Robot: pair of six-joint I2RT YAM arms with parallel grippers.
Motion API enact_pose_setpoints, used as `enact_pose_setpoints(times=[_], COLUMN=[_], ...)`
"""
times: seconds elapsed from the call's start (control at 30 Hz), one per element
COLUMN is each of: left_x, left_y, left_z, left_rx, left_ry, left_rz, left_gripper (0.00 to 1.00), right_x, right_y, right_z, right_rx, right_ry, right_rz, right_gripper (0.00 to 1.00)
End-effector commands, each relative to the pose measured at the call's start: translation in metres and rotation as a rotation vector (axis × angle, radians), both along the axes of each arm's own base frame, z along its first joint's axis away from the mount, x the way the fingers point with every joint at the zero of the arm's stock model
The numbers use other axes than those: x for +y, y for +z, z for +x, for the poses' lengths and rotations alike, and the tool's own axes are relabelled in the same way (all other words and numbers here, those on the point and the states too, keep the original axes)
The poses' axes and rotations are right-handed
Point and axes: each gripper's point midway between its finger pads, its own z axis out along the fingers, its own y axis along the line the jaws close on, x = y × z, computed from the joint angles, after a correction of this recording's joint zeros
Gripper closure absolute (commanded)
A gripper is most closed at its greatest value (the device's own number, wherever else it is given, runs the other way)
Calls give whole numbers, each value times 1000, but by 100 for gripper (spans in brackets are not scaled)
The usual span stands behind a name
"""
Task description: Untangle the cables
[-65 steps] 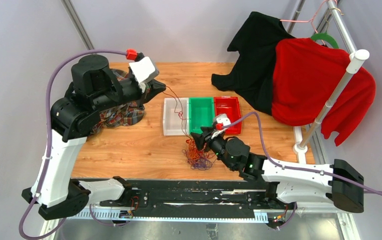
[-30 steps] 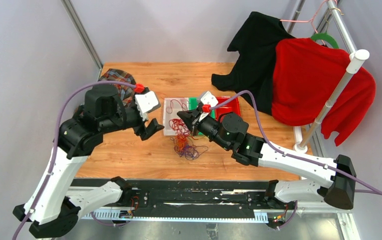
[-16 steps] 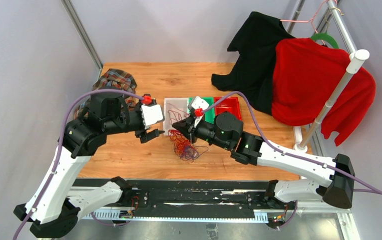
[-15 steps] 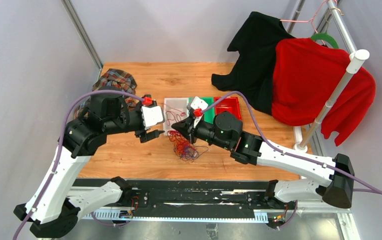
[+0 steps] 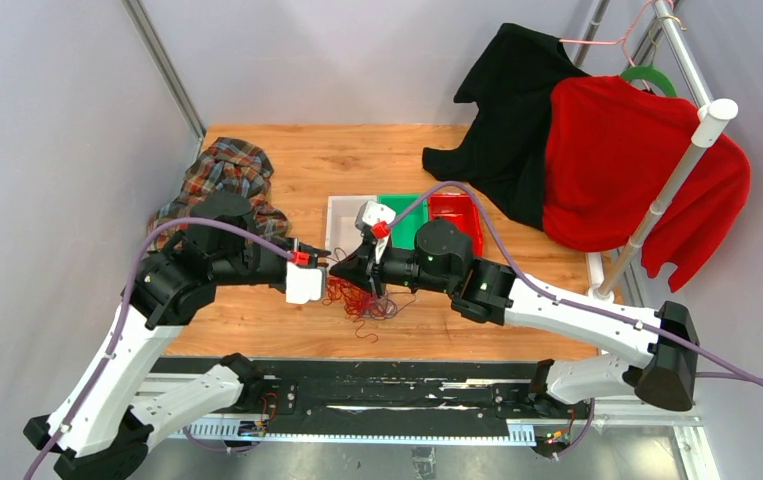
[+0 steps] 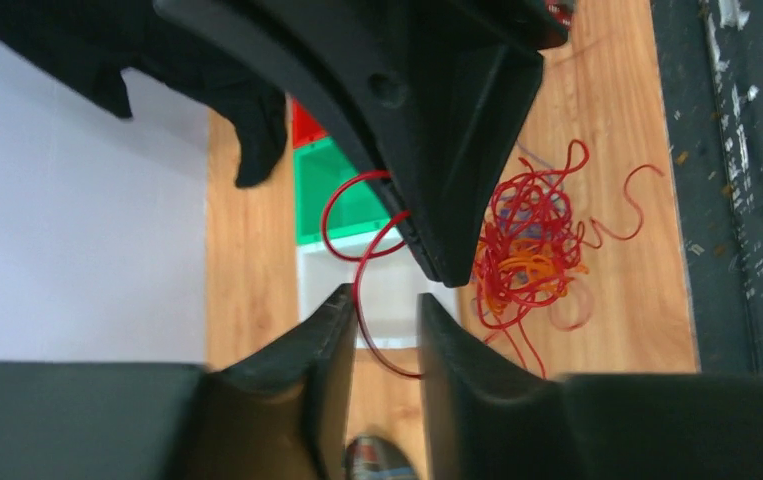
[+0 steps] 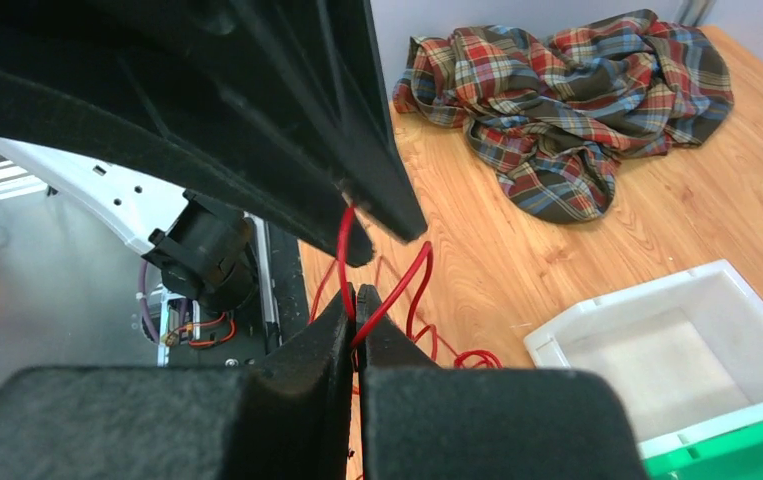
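Observation:
The cables [image 5: 362, 298] lie as a red, orange and purple tangle on the wooden table in front of the bins. My right gripper [image 5: 338, 270] is shut on a red cable [image 7: 419, 275] that rises out of the tangle; in its wrist view the strand is pinched at the tips [image 7: 354, 292]. My left gripper [image 5: 323, 255] meets it tip to tip. Its jaws [image 6: 384, 296] stand narrowly apart, and the same red cable [image 6: 365, 330] runs through the gap along the left finger. The tangle [image 6: 527, 250] hangs just beyond.
White [image 5: 342, 205], green [image 5: 402, 215] and red [image 5: 457, 212] bins sit in a row behind the tangle. A plaid cloth [image 5: 219, 180] lies at the left rear. Black [image 5: 507, 110] and red [image 5: 627, 170] garments hang on a rack at the right.
My left gripper swung down and right to meet the right gripper, and its jaws, shut before, now stand slightly open around the red strand. The right gripper moved left and rose.

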Motion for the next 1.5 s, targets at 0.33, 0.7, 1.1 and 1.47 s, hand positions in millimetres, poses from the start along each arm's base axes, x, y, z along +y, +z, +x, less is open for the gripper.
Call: enact_pose_setpoints(times=[0.33,0.7,1.1,1.47], left_x=[-11,-8,26,48], left_y=[53,106,162,245], left_z=[7,-13,25,28], left_rx=[-112,25,-268,-442], left_ry=[41,91,296,396], left_rz=[-171,-329,-318,-470], left_gripper=[100,100,100,100], right_x=[-1,-7,-46,-56], right_y=[7,-38,-135,-194], right_z=[37,82,44,53], right_rx=[33,23,104,133], right_ry=[-209,-476,-508,-597], right_rz=[149,161,58,-84], right_gripper=[68,52,45,49])
